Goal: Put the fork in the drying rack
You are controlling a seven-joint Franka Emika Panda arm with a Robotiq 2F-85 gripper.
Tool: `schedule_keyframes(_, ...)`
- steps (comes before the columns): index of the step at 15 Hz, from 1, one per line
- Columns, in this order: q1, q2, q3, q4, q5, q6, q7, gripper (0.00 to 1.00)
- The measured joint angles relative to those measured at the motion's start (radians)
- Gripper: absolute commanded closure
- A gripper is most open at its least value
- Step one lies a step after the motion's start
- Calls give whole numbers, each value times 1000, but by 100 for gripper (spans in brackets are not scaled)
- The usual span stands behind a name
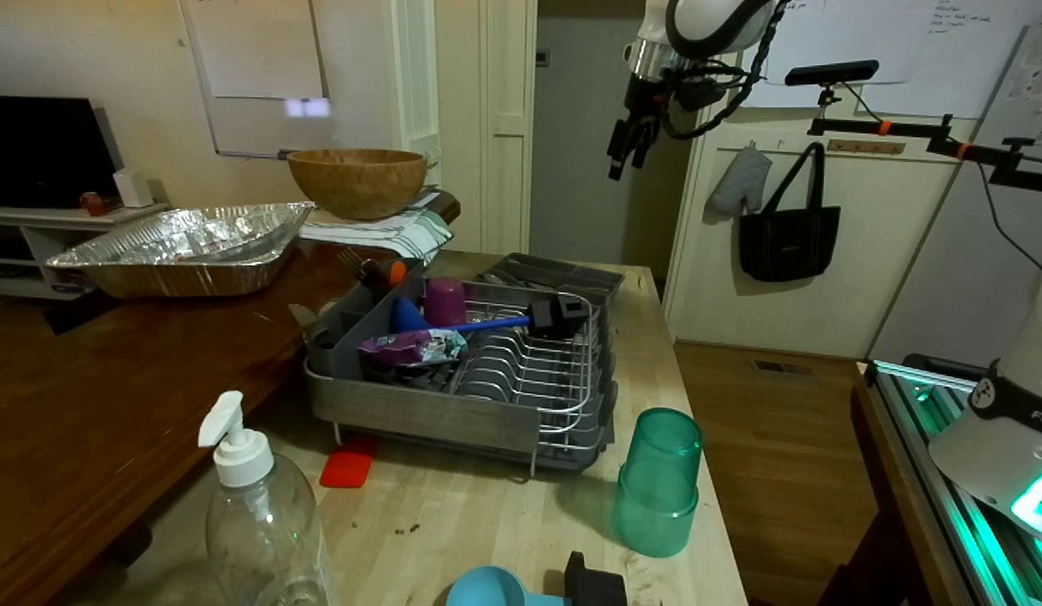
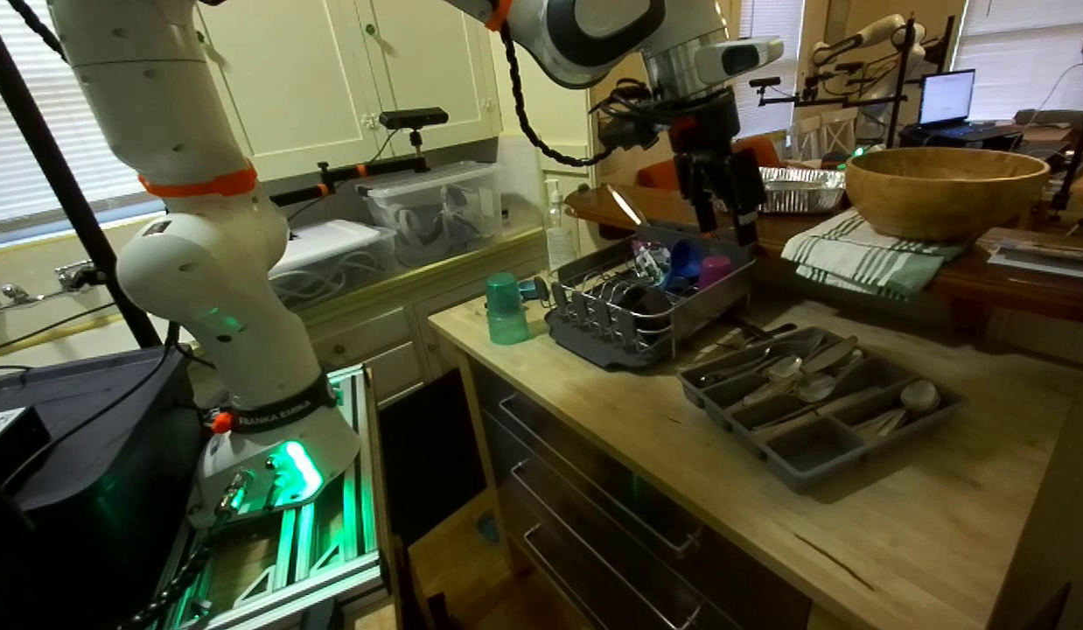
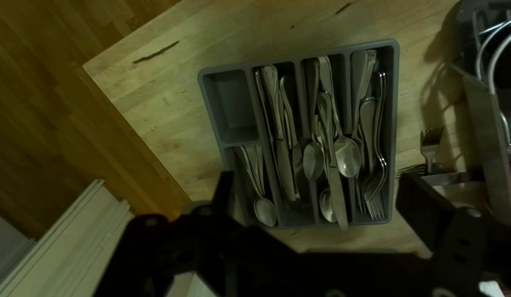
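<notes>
My gripper point(image 3: 319, 185) is open and empty, its two fingers wide apart in the wrist view. In both exterior views the gripper point(image 1: 627, 158) point(image 2: 727, 229) hangs high above the counter, pointing down. The drying rack point(image 1: 437, 421) stands on the counter; it also shows in an exterior view point(image 2: 712, 297) and at the right edge of the wrist view point(image 3: 488, 136). A fork point(image 3: 430, 148) lies crossed over another fork between cutlery tray and rack. In an exterior view the forks point(image 2: 773, 333) look like small dark sticks. My right finger and the rack partly hide their handles.
A grey cutlery tray point(image 3: 235, 109) point(image 2: 804, 472) holds spoons, knives and more forks. The rack holds cups, a blue-handled spoon point(image 1: 496, 322) and utensils. Green cups point(image 1: 660, 484) stand near the counter edge. A wooden bowl point(image 1: 357, 181) and foil tray point(image 1: 184, 273) stand on the higher brown table.
</notes>
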Motion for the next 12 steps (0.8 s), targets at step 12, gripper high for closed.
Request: schedule_keyframes(12,3,60,5,28,7,27,-5,0)
